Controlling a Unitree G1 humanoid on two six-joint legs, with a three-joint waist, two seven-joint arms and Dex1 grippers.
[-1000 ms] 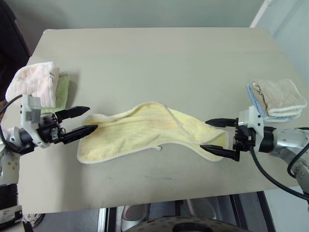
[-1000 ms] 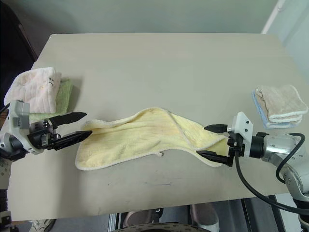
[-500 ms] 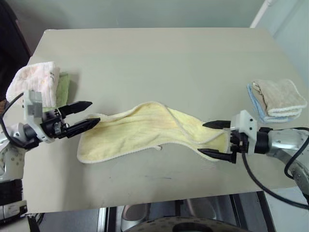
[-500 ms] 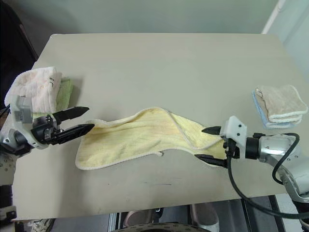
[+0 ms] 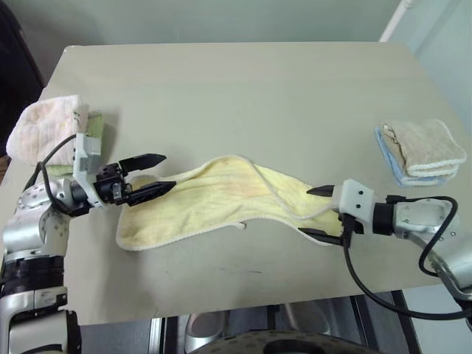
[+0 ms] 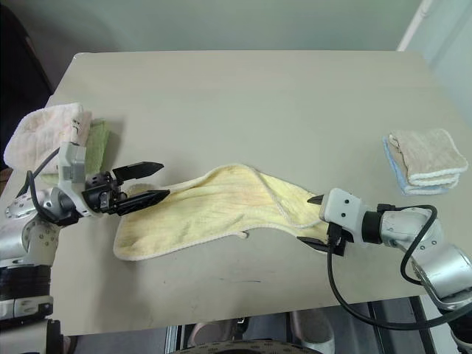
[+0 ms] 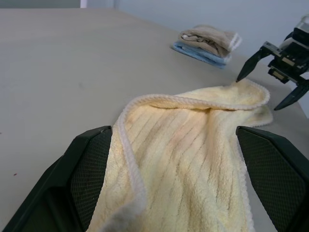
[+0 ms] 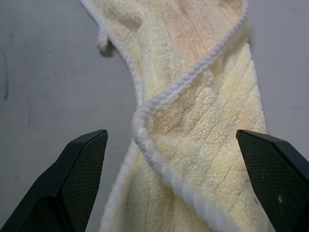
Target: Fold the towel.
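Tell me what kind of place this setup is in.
Probably a robot test or training station, not a home: a bare beige table holds one loose yellow towel, with folded towels stacked at both sides, and cabled robot arms work over it.

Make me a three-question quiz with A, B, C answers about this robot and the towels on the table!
1. Where is the beige folded towel?
A. near the table's right edge
B. under the yellow towel
C. in the left hand

2. What colour is the towel lying between the two hands?
A. blue
B. pale yellow
C. green

3. How are the fingers of the left hand and right hand?
A. both shut
B. one shut, one open
C. both open

Answers: 1 A, it sits on a blue cloth by the right edge. 2 B, the long crumpled cloth is pale yellow. 3 C, each hand's black fingers stand apart around a towel end.
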